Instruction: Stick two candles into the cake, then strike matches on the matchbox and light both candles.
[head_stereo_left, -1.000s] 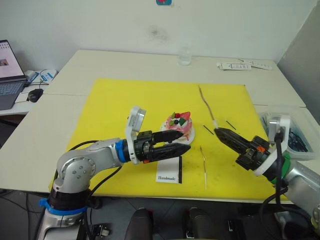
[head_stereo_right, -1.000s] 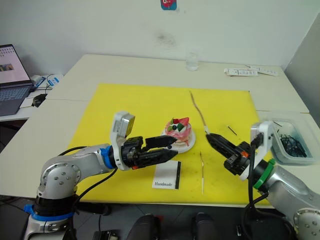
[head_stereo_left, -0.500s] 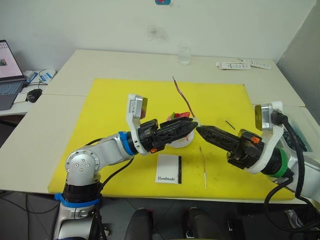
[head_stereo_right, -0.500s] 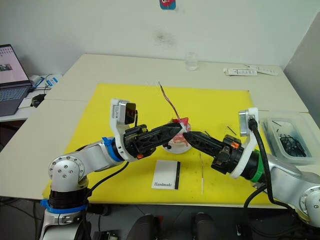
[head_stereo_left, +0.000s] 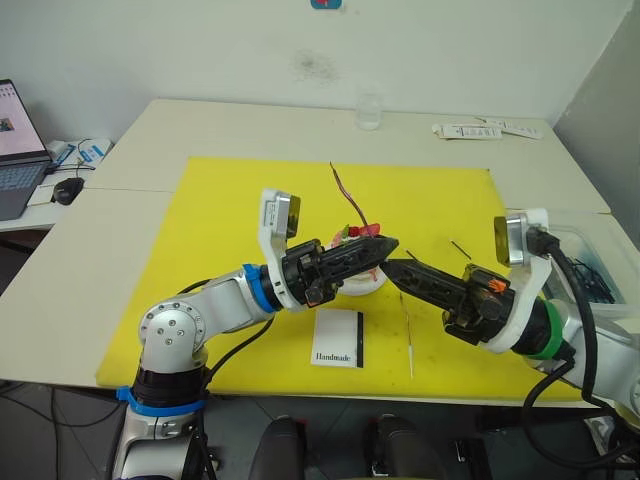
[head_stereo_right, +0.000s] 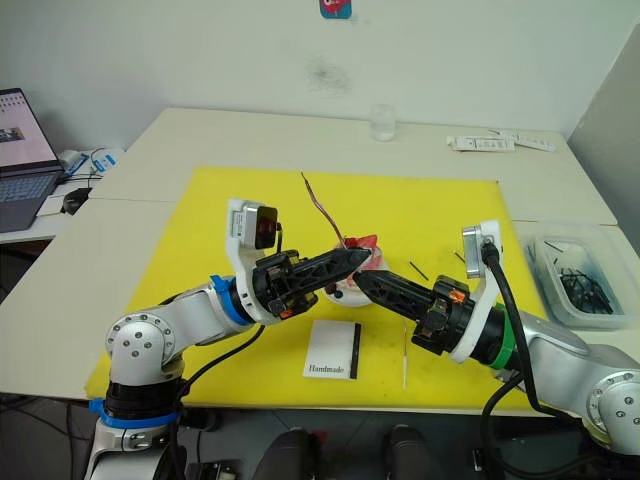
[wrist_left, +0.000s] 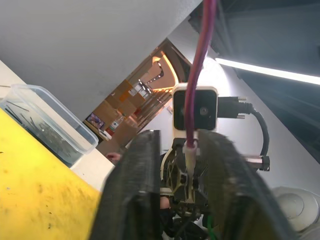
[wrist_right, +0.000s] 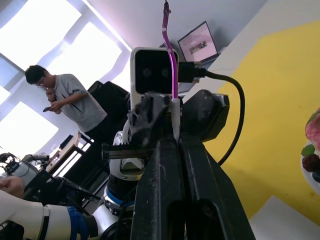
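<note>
We note silver-grey arm shells with blue rings on the left and a green ring on the right. The black two-fingered left gripper (head_stereo_left: 385, 244) and right gripper (head_stereo_left: 392, 266) carry white wrist camera mounts. Black cables loop along both arms.

A large pale table (head_stereo_left: 250, 130) stands against a plain white wall (head_stereo_left: 200, 45). A yellow mat (head_stereo_left: 230, 210) covers the middle of the table. On the table's left end is an open laptop (head_stereo_left: 18, 150), and a black mouse (head_stereo_left: 68, 190) lies just beside it. Near the table's far edge stands a small clear glass (head_stereo_left: 369, 112). A clear plastic box (head_stereo_left: 590, 265) sits at the table's right end. In the right wrist view, bright windows (wrist_right: 45, 45) are behind a standing person (wrist_right: 70, 102).
</note>
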